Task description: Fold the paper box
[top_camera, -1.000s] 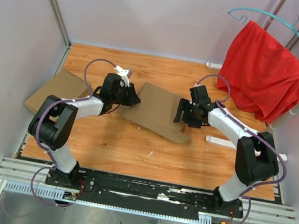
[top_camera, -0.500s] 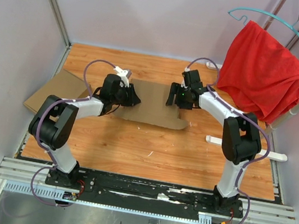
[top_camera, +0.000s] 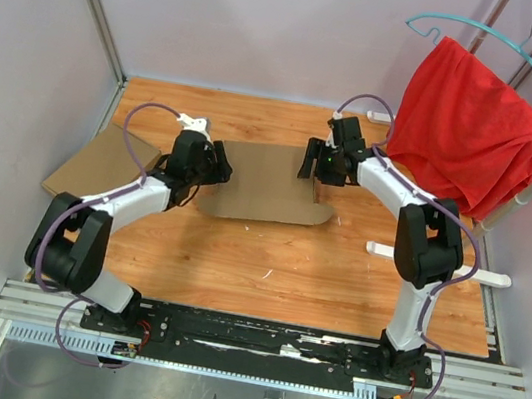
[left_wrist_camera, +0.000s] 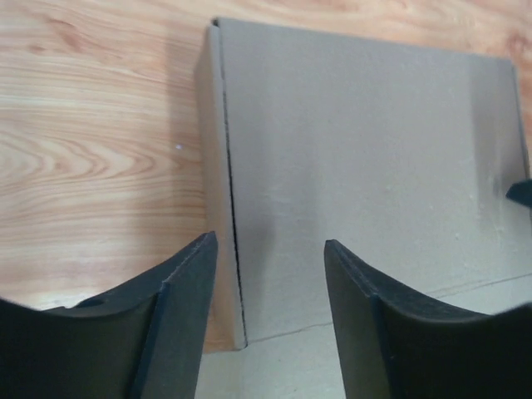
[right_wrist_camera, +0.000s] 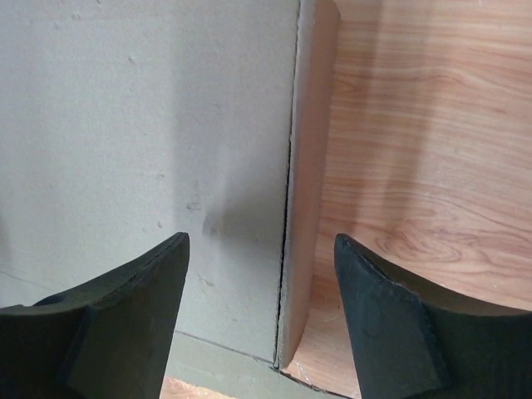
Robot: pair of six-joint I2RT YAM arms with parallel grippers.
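Observation:
The paper box (top_camera: 260, 184) stands folded up on the wooden table, a brown cardboard box with its front flap sticking out. My left gripper (top_camera: 217, 165) is open at its left edge. In the left wrist view (left_wrist_camera: 270, 241) the jaws straddle the crease of the narrow left side wall (left_wrist_camera: 218, 166), holding nothing. My right gripper (top_camera: 317, 170) is open at the box's far right edge. In the right wrist view (right_wrist_camera: 262, 238) the jaws straddle the narrow right side wall (right_wrist_camera: 309, 183), which goes down from the top panel (right_wrist_camera: 150, 125).
A second, lighter cardboard piece (top_camera: 100, 163) lies at the table's left edge. A red cloth (top_camera: 471, 121) hangs on a hanger from a rack at the right. A white bar (top_camera: 394, 252) lies on the table right of the box.
The box turned on the table from a slant to nearly straight. My right gripper moved from its near right corner up to the far right edge. My left gripper drew back slightly left.

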